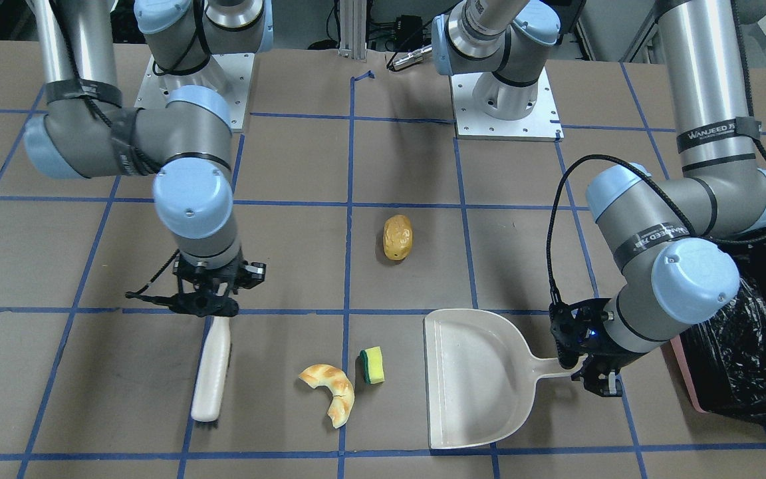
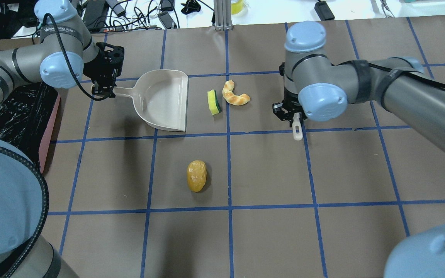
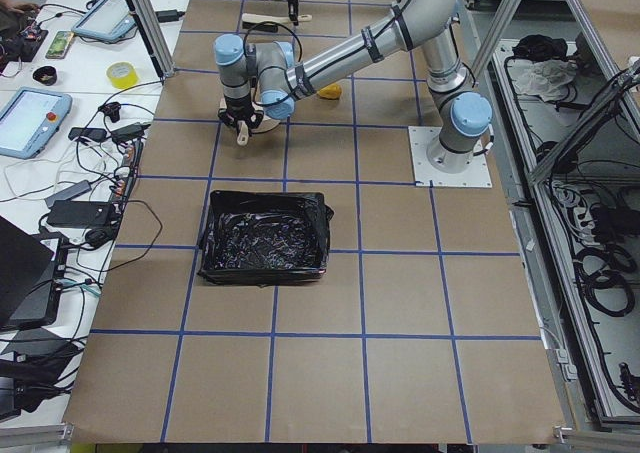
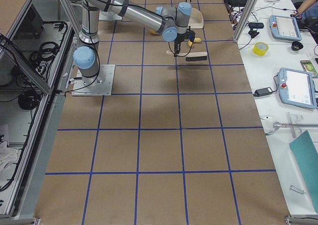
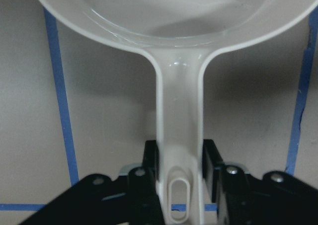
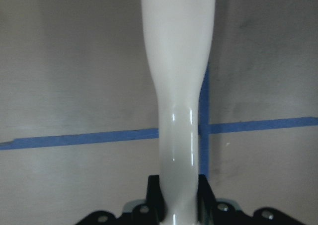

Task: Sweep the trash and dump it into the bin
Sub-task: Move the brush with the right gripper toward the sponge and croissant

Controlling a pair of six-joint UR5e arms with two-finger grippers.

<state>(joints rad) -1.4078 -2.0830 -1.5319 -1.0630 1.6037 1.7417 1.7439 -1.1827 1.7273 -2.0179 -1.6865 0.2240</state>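
Left claw point(image 1: 582, 369) clamped on the dustpan point(image 1: 473, 379) handle. Right claw point(image 1: 213, 311) clamped on the brush point(image 1: 212, 372) handle.

Sponge point(image 1: 372, 364) and croissant piece point(image 1: 331, 391) lie between brush and pan mouth. The potato lump point(image 1: 397, 237) sits well apart on the desk point(image 1: 290, 253), nearer my base. Bin point(image 1: 687, 382) is beside my left arm.

Risks:
- The round potato rolls off-line under the brush.
- The croissant jams at the pan lip.
- A tilted pan spills before the bin.

you'll see the near arm point(image 4: 134, 12) stretched across the brown table point(image 4: 149, 135), with the right gripper point(image 4: 177, 49) at the handle end of the brush point(image 4: 193, 56), whose black bristles point toward your benches. just past it lie a small yellow scrap point(image 4: 197, 38) and the cream dustpan point(image 4: 196, 17).
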